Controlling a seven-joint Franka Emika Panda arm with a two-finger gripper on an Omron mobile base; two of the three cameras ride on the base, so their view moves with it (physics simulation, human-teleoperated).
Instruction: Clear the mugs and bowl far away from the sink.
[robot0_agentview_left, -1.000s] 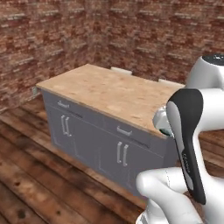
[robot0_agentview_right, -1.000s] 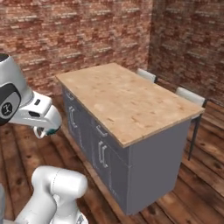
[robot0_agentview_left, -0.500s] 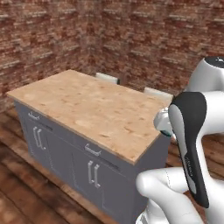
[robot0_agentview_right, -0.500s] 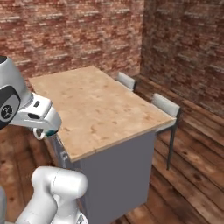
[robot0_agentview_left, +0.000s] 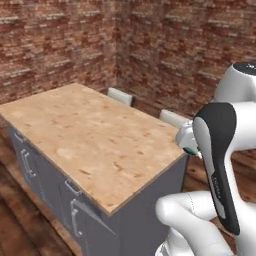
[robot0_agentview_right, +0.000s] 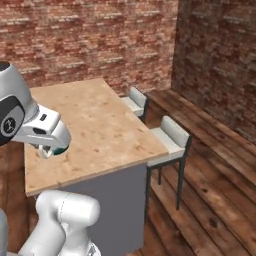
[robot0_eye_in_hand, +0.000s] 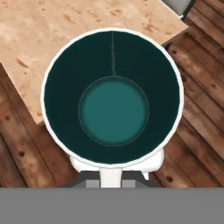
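Brick walls and a dark plank floor (robot0_agentview_right: 210, 200) close in around a grey island with a bare wooden top (robot0_agentview_left: 90, 135), two pale stools (robot0_agentview_right: 172, 137) tucked along its far side. The gripper (robot0_agentview_right: 52, 150) hangs just off the island's near corner, its jaws clamped on the teal-inside mug (robot0_eye_in_hand: 113, 97), mouth upward and nothing in it. Seen from the hand, the mug sits partly over the wood, partly over floor; I'd say setting it down calls for moving further in over the top.
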